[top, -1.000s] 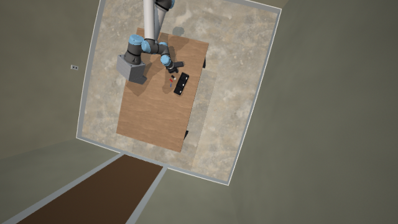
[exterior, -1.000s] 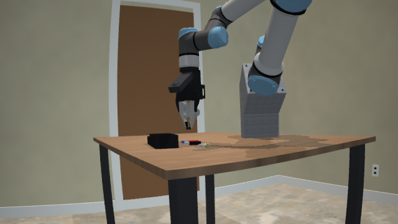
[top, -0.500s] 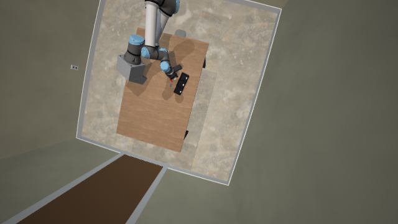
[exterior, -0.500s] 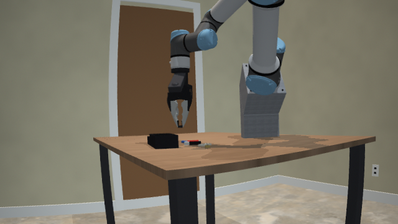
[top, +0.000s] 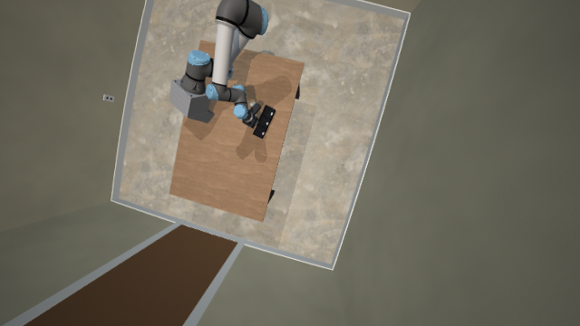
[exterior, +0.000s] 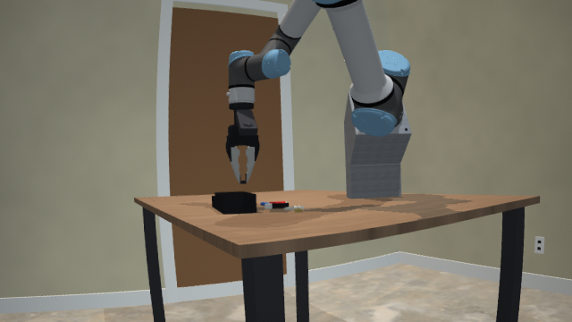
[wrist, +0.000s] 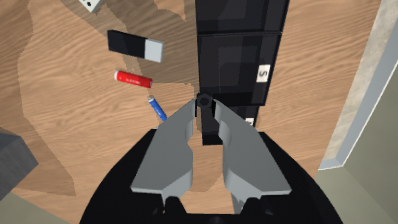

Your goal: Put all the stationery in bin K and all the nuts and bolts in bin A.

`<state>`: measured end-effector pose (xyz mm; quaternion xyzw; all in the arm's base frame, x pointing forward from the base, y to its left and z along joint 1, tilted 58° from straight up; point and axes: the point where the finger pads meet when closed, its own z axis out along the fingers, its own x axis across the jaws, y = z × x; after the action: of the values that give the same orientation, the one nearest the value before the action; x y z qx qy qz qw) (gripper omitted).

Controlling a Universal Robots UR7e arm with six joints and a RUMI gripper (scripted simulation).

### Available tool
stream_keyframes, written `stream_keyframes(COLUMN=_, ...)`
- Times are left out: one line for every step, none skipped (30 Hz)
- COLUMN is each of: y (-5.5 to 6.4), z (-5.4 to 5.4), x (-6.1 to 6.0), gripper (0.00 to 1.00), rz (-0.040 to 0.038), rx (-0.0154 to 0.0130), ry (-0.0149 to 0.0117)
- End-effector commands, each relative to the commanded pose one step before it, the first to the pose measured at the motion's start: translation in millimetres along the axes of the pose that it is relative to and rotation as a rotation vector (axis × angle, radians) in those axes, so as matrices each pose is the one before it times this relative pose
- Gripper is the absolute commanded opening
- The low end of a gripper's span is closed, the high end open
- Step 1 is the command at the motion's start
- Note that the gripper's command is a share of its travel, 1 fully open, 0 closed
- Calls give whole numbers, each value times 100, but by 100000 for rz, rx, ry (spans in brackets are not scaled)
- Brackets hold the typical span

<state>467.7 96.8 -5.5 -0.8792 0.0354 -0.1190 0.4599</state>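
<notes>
My gripper (wrist: 204, 100) is shut on a small black bolt, whose round head shows between the fingertips. It hangs above a row of black bins (wrist: 235, 60) near the table's edge, over the part next to the bin labelled S (wrist: 264, 73); another label (wrist: 249, 121) sits by the right finger and I cannot read it. On the wood to the left lie a black-and-white eraser (wrist: 135, 45), a red marker (wrist: 132, 78) and a small blue pen (wrist: 158, 108). In the side view the gripper (exterior: 242, 179) is a little above the bins (exterior: 233, 202).
A white spotted tile (wrist: 90, 4) lies at the top edge of the wrist view. The grey robot pedestal (exterior: 375, 167) stands on the table to the right. The table edge and floor (wrist: 360, 100) are close beyond the bins.
</notes>
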Motion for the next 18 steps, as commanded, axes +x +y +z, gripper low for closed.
stream_keyframes(y=2987, z=313, x=1632, gripper=0, rz=-7890, rx=2107, ry=-691)
stream_keyframes(y=0, z=0, x=0, gripper=0, rz=0, rx=0, ry=0)
stream_keyframes(y=0, z=0, x=0, gripper=0, rz=0, rx=0, ry=0)
stream_keyframes(y=558, z=4, x=216, gripper=0, rz=0, rx=-3, ry=3)
stream_keyframes(y=559, z=-1, x=218, gripper=0, rz=0, rx=-1, ry=1)
stream_keyframes(y=559, z=-1, x=218, gripper=0, rz=0, rx=-1, ry=1)
stream_keyframes(y=559, z=-1, x=218, gripper=0, rz=0, rx=-1, ry=1)
stream_keyframes(y=559, z=-1, x=218, gripper=0, rz=0, rx=-1, ry=1)
stream_keyframes(y=559, z=-1, x=218, gripper=0, rz=0, rx=-1, ry=1)
stream_keyframes(y=559, z=0, x=219, gripper=0, rz=0, rx=-1, ry=1)
stream_keyframes(y=305, z=-1, x=130, gripper=0, rz=0, rx=0, ry=0)
stream_keyframes(y=189, z=-1, x=85, gripper=0, rz=0, rx=0, ry=0)
stream_keyframes(y=140, z=-1, x=65, gripper=0, rz=0, rx=0, ry=0)
stream_keyframes(y=97, z=-1, x=47, gripper=0, rz=0, rx=0, ry=0)
stream_keyframes(y=60, z=0, x=31, gripper=0, rz=0, rx=0, ry=0)
stream_keyframes(y=29, z=0, x=17, gripper=0, rz=0, rx=0, ry=0)
stream_keyframes(y=3, z=0, x=5, gripper=0, rz=0, rx=0, ry=0)
stream_keyframes(y=-17, z=0, x=-4, gripper=0, rz=0, rx=0, ry=0)
